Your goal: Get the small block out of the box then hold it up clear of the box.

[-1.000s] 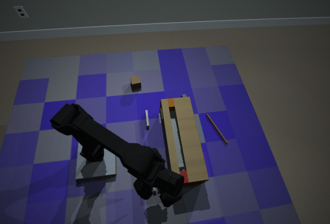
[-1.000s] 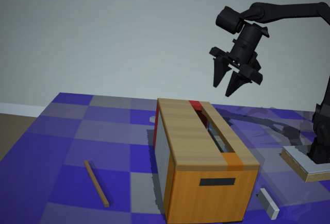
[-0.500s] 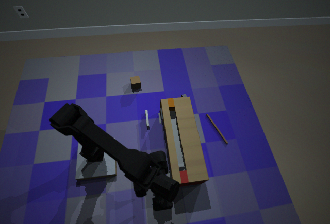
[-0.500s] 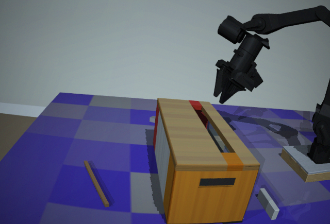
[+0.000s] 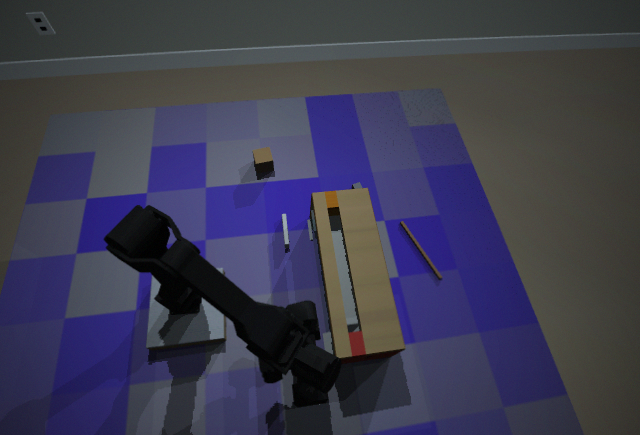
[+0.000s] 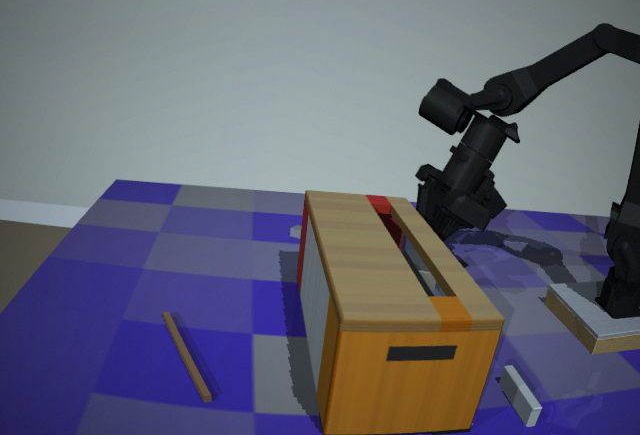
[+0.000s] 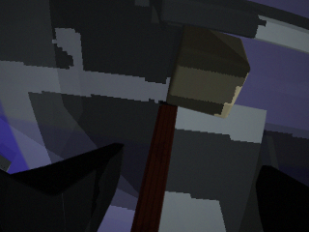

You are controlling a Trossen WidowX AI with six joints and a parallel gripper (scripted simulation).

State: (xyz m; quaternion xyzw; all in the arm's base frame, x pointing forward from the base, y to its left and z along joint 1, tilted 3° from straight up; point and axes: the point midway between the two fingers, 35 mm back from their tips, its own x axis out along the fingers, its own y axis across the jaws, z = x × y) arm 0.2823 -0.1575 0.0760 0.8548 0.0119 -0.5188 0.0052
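The box [image 5: 372,265] [image 6: 356,265] stands upright, with a slotted wooden top, an orange end [image 6: 408,394] and a red end [image 5: 356,343]. A pale shelf [image 5: 343,275] shows through the slot. A tan block [image 7: 210,79] rests on the table outside the box, near the red end's edge [image 7: 155,169]; the arm hides it in the top view. My gripper [image 6: 447,234] [image 7: 193,166] is open and low beside the box near its red end. The block is beyond the fingertips, not between them. Whether a finger touches the box cannot be told.
A pale bar [image 7: 285,35] lies beyond the block. Another tan cube [image 5: 263,154] sits at the back. A white bar [image 5: 285,231] [image 6: 521,394] lies beside the box. A brown stick [image 5: 421,250] [image 6: 186,355] lies on its other side. The arm's base plate [image 5: 206,329] is nearby.
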